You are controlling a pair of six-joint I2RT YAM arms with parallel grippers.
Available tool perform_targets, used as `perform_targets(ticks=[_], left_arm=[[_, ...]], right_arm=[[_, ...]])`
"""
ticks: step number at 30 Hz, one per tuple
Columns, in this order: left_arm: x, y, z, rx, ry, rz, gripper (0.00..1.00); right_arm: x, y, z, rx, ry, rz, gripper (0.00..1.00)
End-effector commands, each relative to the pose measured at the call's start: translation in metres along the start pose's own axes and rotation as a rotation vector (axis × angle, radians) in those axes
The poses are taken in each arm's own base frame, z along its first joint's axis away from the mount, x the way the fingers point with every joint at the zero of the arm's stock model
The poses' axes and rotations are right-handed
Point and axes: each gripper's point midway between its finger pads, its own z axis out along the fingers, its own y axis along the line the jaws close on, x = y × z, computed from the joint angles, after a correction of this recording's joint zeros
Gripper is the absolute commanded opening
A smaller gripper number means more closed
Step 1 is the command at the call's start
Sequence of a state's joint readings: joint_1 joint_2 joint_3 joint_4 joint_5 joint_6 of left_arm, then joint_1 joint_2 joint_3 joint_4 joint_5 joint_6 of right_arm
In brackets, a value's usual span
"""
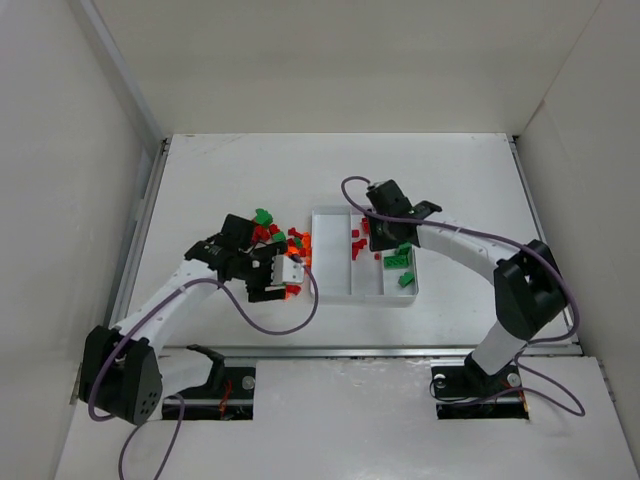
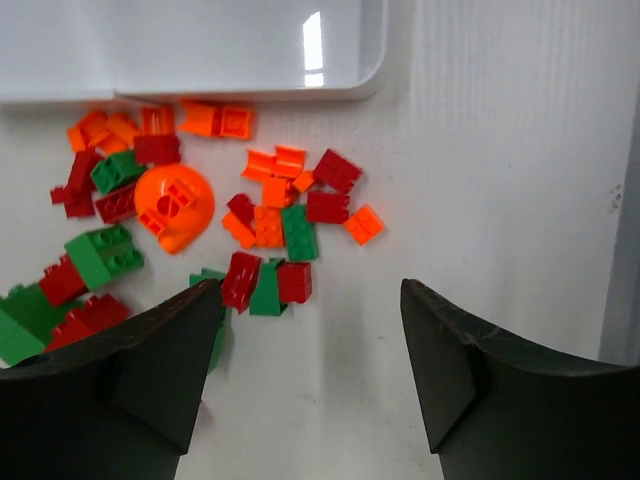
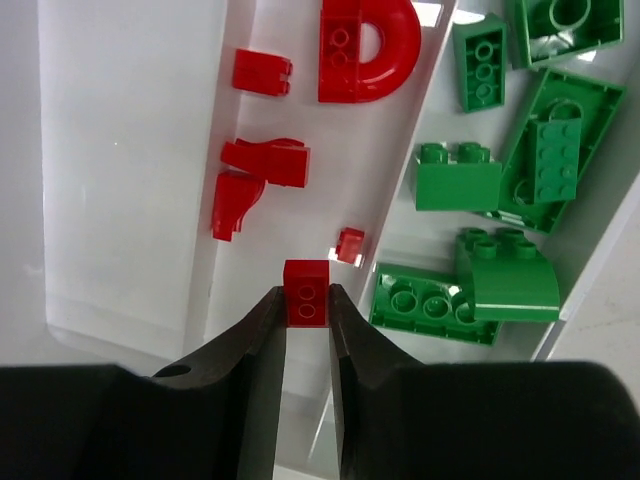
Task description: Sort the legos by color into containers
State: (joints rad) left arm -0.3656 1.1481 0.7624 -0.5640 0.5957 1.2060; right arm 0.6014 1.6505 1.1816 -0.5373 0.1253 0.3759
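The white tray (image 1: 322, 255) has three long compartments. In the right wrist view its left one (image 3: 120, 150) holds nothing, the middle one holds several red legos (image 3: 268, 163), and the right one holds several green legos (image 3: 458, 187). My right gripper (image 3: 306, 302) is shut on a small red brick (image 3: 306, 290) just above the middle compartment; it also shows in the top view (image 1: 385, 235). A loose pile of red, green and orange legos (image 2: 200, 210) lies left of the tray, also seen from above (image 1: 280, 240). My left gripper (image 2: 310, 300) is open and empty over bare table at the pile's edge.
An orange half-round piece (image 2: 173, 205) sits in the pile. The tray's rounded corner (image 2: 350, 90) lies just beyond the pile. White walls enclose the table on the left, right and back. A purple cable (image 1: 270, 325) loops beside the left arm.
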Motion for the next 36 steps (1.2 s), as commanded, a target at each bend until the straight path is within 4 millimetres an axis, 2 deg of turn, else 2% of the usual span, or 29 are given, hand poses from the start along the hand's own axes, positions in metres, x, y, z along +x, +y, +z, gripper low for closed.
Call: perform_targets(ticks=[1, 2, 3, 5, 6, 8, 10, 11, 16, 19, 23, 25, 27, 31, 36], left_arm=[[-0.016, -0.009, 0.003, 0.082, -0.049, 0.141, 0.70], [-0.018, -0.012, 0.007, 0.103, -0.057, 0.147, 0.72], [-0.016, -0.013, 0.009, 0.112, -0.054, 0.151, 0.75], [-0.017, -0.017, 0.018, 0.153, -0.050, 0.161, 0.77], [-0.016, -0.012, 0.019, 0.152, -0.041, 0.188, 0.77], [-0.010, -0.012, 0.023, 0.177, -0.021, 0.203, 0.77], [-0.010, -0.010, 0.026, 0.185, -0.011, 0.251, 0.72], [-0.007, -0.011, 0.029, 0.200, -0.007, 0.252, 0.67], [-0.009, 0.000, 0.034, 0.206, 0.010, 0.268, 0.52], [-0.001, -0.012, 0.037, 0.262, 0.022, 0.339, 0.52], [0.004, -0.019, 0.044, 0.273, 0.044, 0.361, 0.50], [0.004, -0.023, 0.045, 0.283, 0.033, 0.355, 0.50], [-0.003, -0.029, 0.050, 0.291, -0.013, 0.336, 0.50], [-0.017, -0.022, 0.059, 0.242, -0.069, 0.375, 0.48], [-0.011, -0.031, 0.071, 0.288, -0.040, 0.432, 0.41]], right_arm=[[-0.029, 0.010, -0.002, -0.044, -0.063, -0.062, 0.27], [-0.035, 0.014, -0.004, -0.057, -0.074, -0.069, 0.30], [-0.031, 0.014, 0.000, -0.064, -0.058, -0.088, 0.37], [-0.037, 0.014, 0.004, -0.071, -0.056, -0.092, 0.50], [-0.038, 0.010, 0.005, -0.074, -0.054, -0.098, 0.57], [-0.045, 0.014, 0.003, -0.101, -0.057, -0.105, 0.60], [-0.045, 0.017, 0.004, -0.122, -0.050, -0.126, 0.61], [-0.056, 0.018, 0.000, -0.133, -0.074, -0.128, 0.61], [-0.063, 0.023, -0.002, -0.168, -0.084, -0.099, 0.61], [-0.070, 0.026, -0.008, -0.185, -0.134, -0.061, 0.61], [-0.054, 0.025, -0.015, -0.185, -0.126, 0.007, 0.61], [-0.046, 0.031, -0.022, -0.185, -0.127, -0.003, 0.61], [-0.048, 0.029, -0.036, -0.172, -0.158, -0.006, 0.61], [-0.044, 0.019, -0.035, -0.133, -0.158, -0.050, 0.61], [-0.043, 0.018, -0.031, -0.123, -0.135, -0.072, 0.61]])
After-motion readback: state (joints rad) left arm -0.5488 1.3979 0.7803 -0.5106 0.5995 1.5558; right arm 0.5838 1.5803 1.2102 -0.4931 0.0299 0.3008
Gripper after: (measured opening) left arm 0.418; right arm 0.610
